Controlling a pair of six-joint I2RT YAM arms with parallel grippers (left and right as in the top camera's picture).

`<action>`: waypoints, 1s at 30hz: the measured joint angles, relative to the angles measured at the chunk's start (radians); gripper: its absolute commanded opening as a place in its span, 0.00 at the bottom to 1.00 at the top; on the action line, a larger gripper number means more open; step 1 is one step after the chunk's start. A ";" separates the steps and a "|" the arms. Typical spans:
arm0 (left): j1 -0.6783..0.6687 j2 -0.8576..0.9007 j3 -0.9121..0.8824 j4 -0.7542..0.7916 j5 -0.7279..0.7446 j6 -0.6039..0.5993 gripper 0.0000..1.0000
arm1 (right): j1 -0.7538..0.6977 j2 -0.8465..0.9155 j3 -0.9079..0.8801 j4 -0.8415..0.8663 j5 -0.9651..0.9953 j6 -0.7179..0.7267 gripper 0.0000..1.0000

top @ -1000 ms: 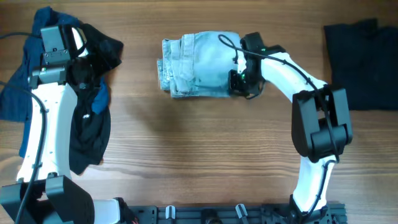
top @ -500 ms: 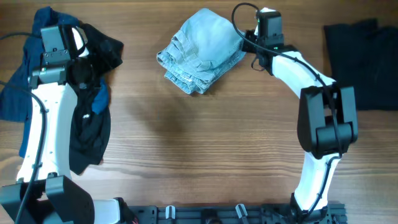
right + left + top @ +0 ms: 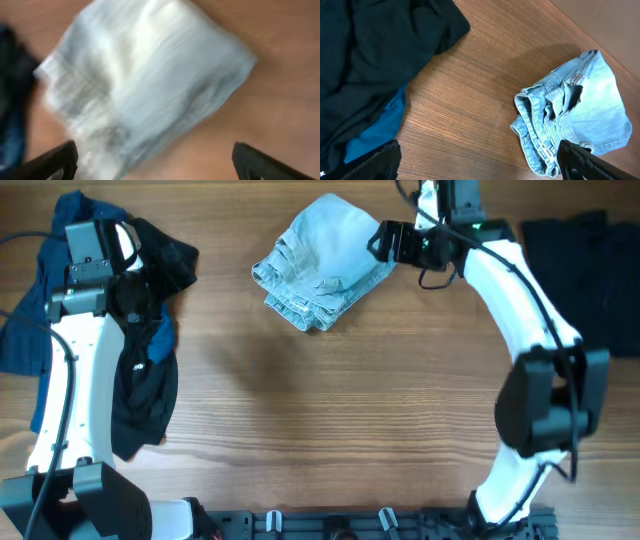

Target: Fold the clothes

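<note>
shorts [image 3: 325,252]: denim bundle, just left of my right gripper [image 3: 384,242]
right gripper: fingers apart
left gripper [image 3: 480,165]: fingers apart
tabletop [image 3: 330,400]: brown wood

Even, soft light; faint shadows on wood; right wrist view motion-blurred; others sharp

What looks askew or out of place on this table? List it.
The folded denim shorts sit skewed, diagonal on the table, their cuffed layers fanned out unevenly at the lower left. The black and blue garments lie in a crumpled heap under the left arm. Nothing looks damaged.
</note>
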 measured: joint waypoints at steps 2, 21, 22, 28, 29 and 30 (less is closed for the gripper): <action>0.000 0.000 0.000 0.001 0.000 0.000 1.00 | 0.030 -0.023 0.001 -0.094 -0.014 0.079 1.00; 0.000 0.000 0.000 -0.012 0.000 0.007 0.99 | 0.235 -0.006 -0.266 0.201 -0.001 0.752 1.00; 0.000 0.000 0.000 -0.013 0.000 0.011 0.99 | 0.235 -0.006 -0.266 0.216 0.011 0.771 1.00; 0.000 0.000 0.000 -0.020 0.000 0.037 1.00 | 0.262 0.008 -0.266 0.311 0.063 0.878 1.00; 0.000 0.000 0.000 -0.022 0.000 0.040 1.00 | 0.272 0.016 -0.266 0.323 0.069 0.888 1.00; 0.000 0.000 0.000 -0.025 0.000 0.042 1.00 | 0.282 0.027 -0.266 0.331 0.077 0.897 1.00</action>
